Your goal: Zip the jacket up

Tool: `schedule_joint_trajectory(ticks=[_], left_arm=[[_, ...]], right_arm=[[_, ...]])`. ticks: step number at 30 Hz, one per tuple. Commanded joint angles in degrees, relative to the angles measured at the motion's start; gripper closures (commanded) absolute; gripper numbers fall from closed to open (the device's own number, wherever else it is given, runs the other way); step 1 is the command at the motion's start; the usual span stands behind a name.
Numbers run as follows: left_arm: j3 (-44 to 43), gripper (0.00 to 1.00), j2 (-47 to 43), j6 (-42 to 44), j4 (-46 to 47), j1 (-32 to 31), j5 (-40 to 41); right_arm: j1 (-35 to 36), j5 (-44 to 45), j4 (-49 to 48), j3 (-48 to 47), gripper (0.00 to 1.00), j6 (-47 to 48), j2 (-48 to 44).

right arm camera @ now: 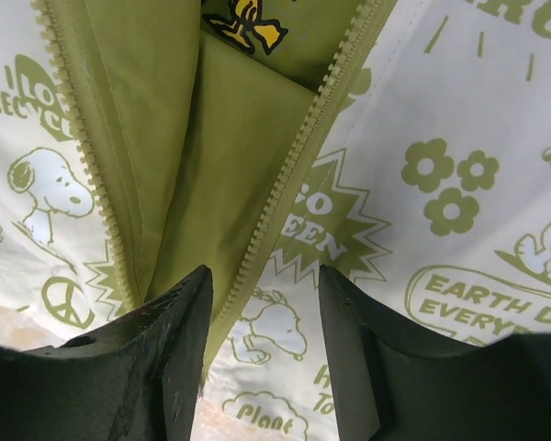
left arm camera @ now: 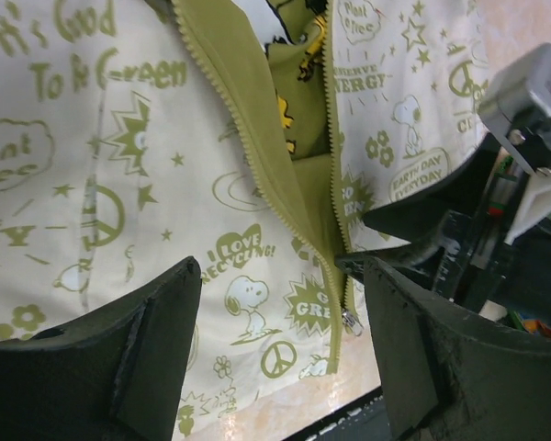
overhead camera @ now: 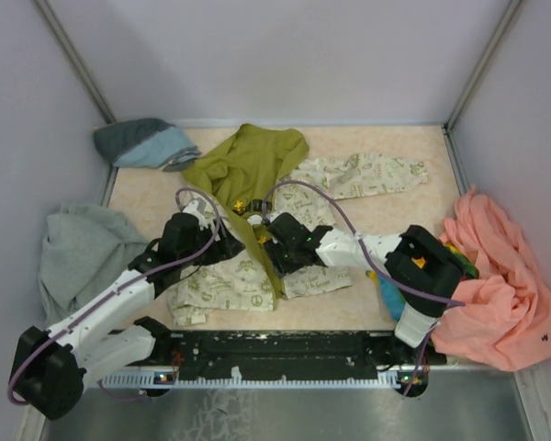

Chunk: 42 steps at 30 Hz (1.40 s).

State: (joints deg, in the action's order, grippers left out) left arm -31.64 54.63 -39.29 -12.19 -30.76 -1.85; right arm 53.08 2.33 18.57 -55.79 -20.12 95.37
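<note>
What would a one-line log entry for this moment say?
jacket: fully unzipped | left gripper: open above zipper | right gripper: open above zipper

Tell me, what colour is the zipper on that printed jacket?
The zipper is olive green, teeth and tape alike; clearest in the right wrist view.

One table (overhead camera: pixel 156 197), pale peach mottled top, walled on three sides. One jacket (overhead camera: pixel 257 161), cream with olive print, spread open at mid-table, olive lining and hood showing, one sleeve stretched rightward. One grey sweatshirt (overhead camera: pixel 78 253), crumpled, left of the jacket at the table edge. One blue-grey garment (overhead camera: pixel 142 142), bunched, behind and left of the jacket. One peach-pink garment (overhead camera: pixel 505 294), heaped, right of the jacket.
</note>
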Motion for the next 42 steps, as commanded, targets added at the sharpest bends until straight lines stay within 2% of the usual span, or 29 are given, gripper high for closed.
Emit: schedule_joint_trajectory(ticks=[1, 7, 12, 19, 23, 25, 26, 30, 31, 34, 36, 42], left_arm=[[1.74, 0.24, 0.92, -1.60, 7.12, -0.30, -7.21], [1.31, 0.24, 3.03, -1.50, 8.50, -0.27, -9.92], [2.54, 0.24, 3.27, -2.14, 11.25, -0.60, -11.67], [2.77, 0.24, 3.38, -2.36, 13.31, -1.32, -12.75], [2.80, 0.24, 3.67, -2.33, 13.94, -1.65, -13.52], [2.93, 0.24, 3.88, -2.42, 14.63, -1.87, -14.08], [3.13, 0.24, 3.94, -2.45, 14.93, -1.99, -14.44], [3.74, 0.25, 4.42, -2.62, 16.79, -2.73, -15.38], [3.71, 0.25, 4.51, -2.78, 16.79, -2.80, -15.16], [3.98, 0.25, 3.92, -3.26, 16.08, -2.94, -13.96], [4.22, 0.25, 3.14, -3.41, 15.32, -2.90, -12.52], [4.82, 0.25, 2.19, -3.51, 14.83, -2.90, -11.82]], right_arm=[[1.22, 3.01, -2.13, -3.06, 0.49, -0.68, 2.10], [1.75, 8.63, -1.00, -3.15, 0.51, -1.33, 5.37], [2.12, 9.09, -1.92, -1.95, 0.59, -1.54, 1.93], [2.17, 12.97, -1.96, -0.89, 0.82, -1.76, -3.68], [2.12, 14.70, -1.88, -0.59, 0.92, -1.89, -3.53], [2.12, 14.73, -2.10, -0.32, 1.00, -2.10, -3.35], [2.12, 14.60, -2.31, -0.17, 1.00, -2.19, -3.37], [2.13, 13.69, -2.46, -0.52, 1.00, -2.17, -3.61], [2.14, 12.96, -2.23, -0.85, 0.97, -1.94, -3.57], [2.21, 9.56, -2.47, -1.51, 0.71, -1.81, -3.44], [2.50, 7.78, -3.44, -1.41, 0.64, -2.05, -3.16], [3.44, 7.83, -3.57, -2.81, 0.59, -2.28, 1.12]])
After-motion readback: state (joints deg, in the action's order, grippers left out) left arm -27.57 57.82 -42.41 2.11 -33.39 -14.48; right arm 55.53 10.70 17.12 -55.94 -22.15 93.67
